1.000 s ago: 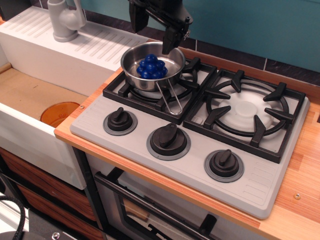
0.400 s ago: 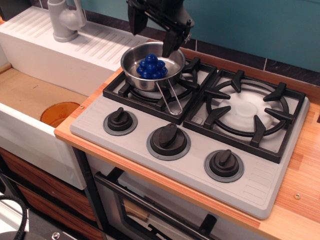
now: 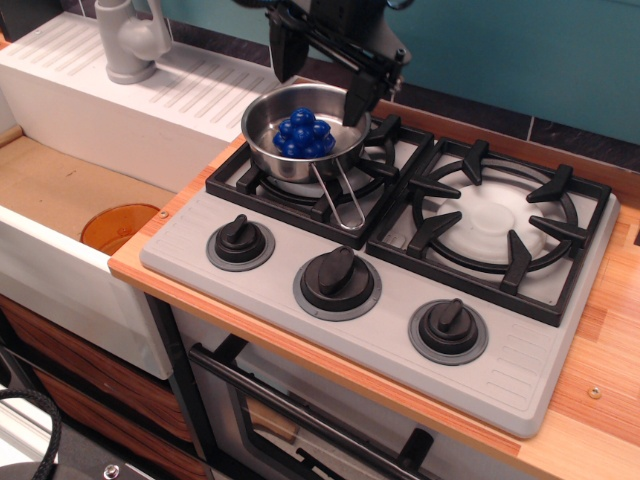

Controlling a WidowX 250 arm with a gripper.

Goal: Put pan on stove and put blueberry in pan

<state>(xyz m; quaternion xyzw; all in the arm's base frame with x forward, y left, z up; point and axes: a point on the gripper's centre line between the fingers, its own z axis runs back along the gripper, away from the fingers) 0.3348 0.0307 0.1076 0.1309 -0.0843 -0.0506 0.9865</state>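
The shiny steel pan (image 3: 272, 148) sits on the left burner of the light grey stove (image 3: 480, 330), its wire-loop handle (image 3: 340, 200) pointing toward the front. The blueberry (image 3: 303, 133), a cluster of glossy deep-blue balls, lies inside the pan. My black gripper (image 3: 318, 75) hangs open and empty just above and behind the pan, with one finger (image 3: 357, 100) over the pan's back right rim and the other finger (image 3: 283, 55) at the back left.
The right burner (image 3: 492, 222) is bare. Three black knobs (image 3: 338, 280) line the stove front. A white sink (image 3: 60, 190) with a grey faucet (image 3: 130, 40) and an orange bowl (image 3: 118, 225) lies to the left. A wooden counter (image 3: 600, 390) surrounds the stove.
My gripper has shifted a little to the right and down above the pan. The pan and the blueberry have not moved.
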